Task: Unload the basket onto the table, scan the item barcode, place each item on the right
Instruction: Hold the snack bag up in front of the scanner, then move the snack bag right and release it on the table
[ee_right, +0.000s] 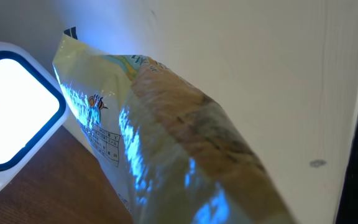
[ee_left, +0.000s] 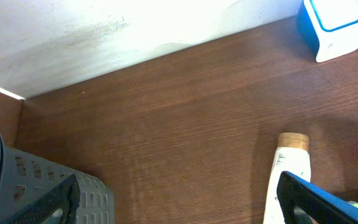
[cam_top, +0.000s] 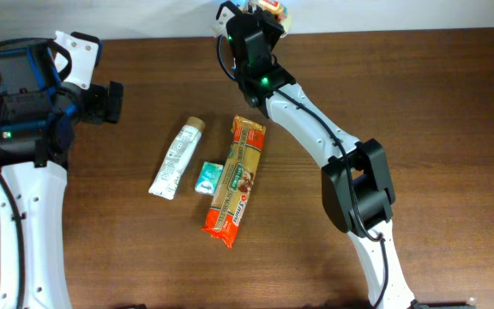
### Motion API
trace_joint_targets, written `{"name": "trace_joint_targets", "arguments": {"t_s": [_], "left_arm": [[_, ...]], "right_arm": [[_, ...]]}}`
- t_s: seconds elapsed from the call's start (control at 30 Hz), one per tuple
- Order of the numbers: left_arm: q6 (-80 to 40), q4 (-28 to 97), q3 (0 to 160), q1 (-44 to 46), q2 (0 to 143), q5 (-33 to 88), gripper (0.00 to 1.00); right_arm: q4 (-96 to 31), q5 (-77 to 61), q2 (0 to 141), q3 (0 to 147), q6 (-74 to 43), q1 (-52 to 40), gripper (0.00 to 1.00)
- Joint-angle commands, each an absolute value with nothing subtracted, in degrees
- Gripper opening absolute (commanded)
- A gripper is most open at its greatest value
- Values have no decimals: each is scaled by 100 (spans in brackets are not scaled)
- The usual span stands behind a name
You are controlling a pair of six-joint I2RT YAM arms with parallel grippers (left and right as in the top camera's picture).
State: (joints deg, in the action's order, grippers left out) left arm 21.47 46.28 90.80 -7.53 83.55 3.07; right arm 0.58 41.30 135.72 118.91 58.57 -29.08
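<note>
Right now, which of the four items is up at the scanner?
The shiny yellow bag, raised beside the lit scanner; the white tube, green box and long red-ended pack lie on the table.

Wooden table [cam_top: 453, 86] with tube [cam_top: 177, 160], green pack [cam_top: 208, 177], long packet [cam_top: 237, 182], scanner [ee_left: 334, 28]

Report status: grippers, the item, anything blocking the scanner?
Left gripper open, empty. Right gripper shut on foil snack bag, held beside lit scanner. Nothing between bag and scanner. Tube, green packet, long pack lie on table, untouched.
</note>
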Motion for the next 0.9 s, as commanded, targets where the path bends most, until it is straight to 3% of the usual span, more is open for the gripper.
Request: {"name": "trace_joint_targets", "arguments": {"t_s": [0.0, 0.3, 0.4, 0.57, 0.63, 0.7, 0.77, 0.87], "left_arm": [[2198, 4615, 9161, -773, 8291, 366, 99], [2200, 4617, 9161, -773, 8291, 366, 99], [2198, 4615, 9161, -773, 8291, 366, 99], [2198, 4617, 9161, -773, 8291, 366, 99], [2198, 4617, 9161, -773, 8291, 366, 99], [2198, 4617, 9161, -773, 8291, 366, 99], [2198, 4617, 9161, -773, 8291, 366, 99], [2198, 4615, 9161, -773, 8291, 366, 99]], "right_arm": [[137, 3920, 13539, 11979, 6130, -2884, 4], [134, 3809, 13539, 11979, 6252, -2893, 4], [-126, 3533, 13174, 11981, 5511, -2886, 4], [-2633, 1922, 11415, 11981, 3092, -2729, 4], [-3817, 366, 10628, 11981, 1472, -2467, 4], [-4950, -329, 10062, 11981, -401, -1977, 4], [-6023, -1061, 9859, 11981, -1044, -1326, 4], [-7476, -2018, 10123, 11810, -1116, 47, 4]]}}
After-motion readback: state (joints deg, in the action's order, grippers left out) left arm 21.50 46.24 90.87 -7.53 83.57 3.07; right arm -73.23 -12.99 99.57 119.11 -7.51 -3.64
